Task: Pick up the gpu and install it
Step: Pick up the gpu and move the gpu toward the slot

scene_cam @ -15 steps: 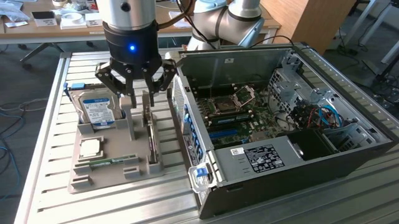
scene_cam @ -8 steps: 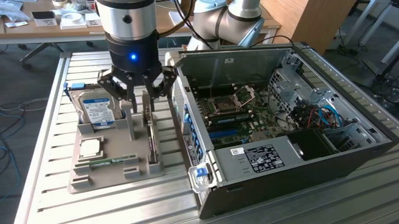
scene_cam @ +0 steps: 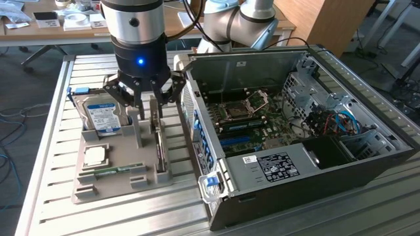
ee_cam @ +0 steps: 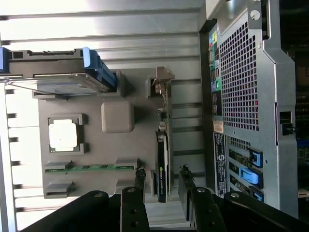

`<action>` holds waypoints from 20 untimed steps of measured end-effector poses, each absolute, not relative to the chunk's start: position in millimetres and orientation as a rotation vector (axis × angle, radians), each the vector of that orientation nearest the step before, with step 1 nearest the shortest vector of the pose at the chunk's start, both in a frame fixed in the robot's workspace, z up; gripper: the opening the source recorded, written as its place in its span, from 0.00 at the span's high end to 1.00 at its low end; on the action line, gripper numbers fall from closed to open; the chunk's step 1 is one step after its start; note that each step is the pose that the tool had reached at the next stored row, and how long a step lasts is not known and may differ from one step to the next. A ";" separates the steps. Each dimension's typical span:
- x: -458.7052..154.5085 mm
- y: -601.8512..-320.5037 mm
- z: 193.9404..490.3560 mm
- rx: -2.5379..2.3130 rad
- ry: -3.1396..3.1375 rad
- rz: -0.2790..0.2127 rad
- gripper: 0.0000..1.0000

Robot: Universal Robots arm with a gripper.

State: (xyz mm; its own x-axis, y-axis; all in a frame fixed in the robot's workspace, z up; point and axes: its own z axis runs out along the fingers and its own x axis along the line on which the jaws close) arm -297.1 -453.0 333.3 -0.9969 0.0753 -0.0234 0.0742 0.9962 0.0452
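Over the grey holder tray, fingers part open, straddling the upright gpu, gripping nothing

The worktop is ribbed bare metal with a dull brushed sheen, and the holder on it is smooth matt grey plastic. The gpu pairs a green circuit board with a faintly glossy black cooler, while the hard drive is silvery metal with glossy blue plastic rails. The computer case is matt black sheet metal with a perforated grey grille, and the hand is matt black.
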 end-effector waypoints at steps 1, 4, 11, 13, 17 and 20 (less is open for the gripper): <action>-296.9 -453.0 333.1 0.117 3.114 0.069 0.58; -296.8 -453.0 333.2 0.117 3.114 0.069 0.58; -296.7 -453.0 329.7 0.117 3.114 0.069 0.58; -296.7 -453.0 327.0 0.117 3.114 0.069 0.58; -296.7 -453.0 326.3 0.117 3.114 0.069 0.58; -295.0 -453.1 325.7 0.116 3.114 0.069 0.58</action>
State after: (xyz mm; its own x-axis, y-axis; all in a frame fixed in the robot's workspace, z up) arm -295.0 -453.1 325.7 -0.9969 0.0752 -0.0234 0.0741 0.9962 0.0452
